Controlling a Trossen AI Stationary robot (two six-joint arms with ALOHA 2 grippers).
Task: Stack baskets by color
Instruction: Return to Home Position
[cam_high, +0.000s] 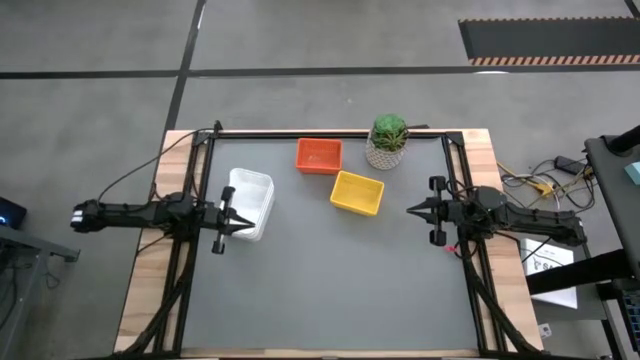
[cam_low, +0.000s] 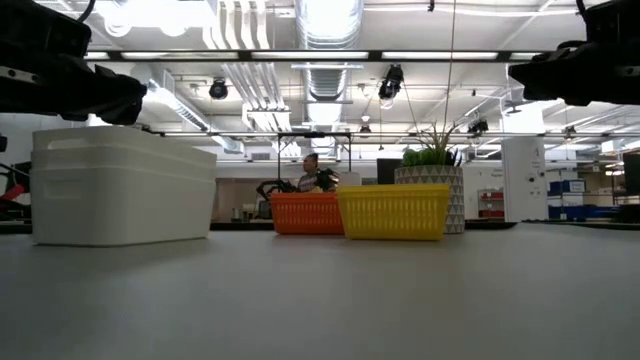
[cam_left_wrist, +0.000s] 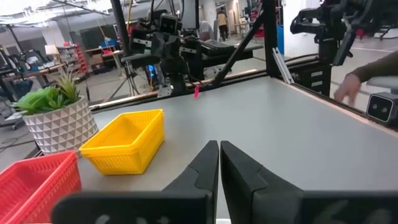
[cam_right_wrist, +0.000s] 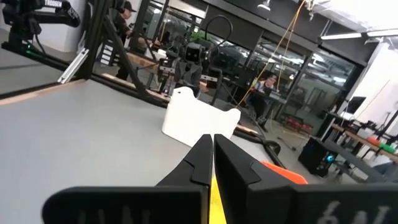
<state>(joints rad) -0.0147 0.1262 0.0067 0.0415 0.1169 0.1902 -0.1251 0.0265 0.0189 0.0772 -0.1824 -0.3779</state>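
High view: a dark grey counter (cam_high: 330, 290) carried three colour piles. The white rounded plastic basket stack (cam_high: 255, 195) sat left of centre. The orange rectangular plastic basket pile (cam_high: 319, 155) sat at upper centre, with the yellow rectangular plastic basket pile (cam_high: 357, 192) just below and right of it, near a potted green plant (cam_high: 388, 142). The left pincer (cam_high: 235, 220) hovered at the white stack's lower-left edge. The right pincer (cam_high: 412, 210) waited at centre right, well apart from everything.

Low view: both arms hung high in the upper corners, clear of the piles.

Left wrist view: its fingers were pressed together, pinching nothing.

Right wrist view: the same, with the white stack ahead.

Sorting looked finished. A clean retreat would probably mean lifting the left arm straight up before drawing back, so it would not clip the white stack.
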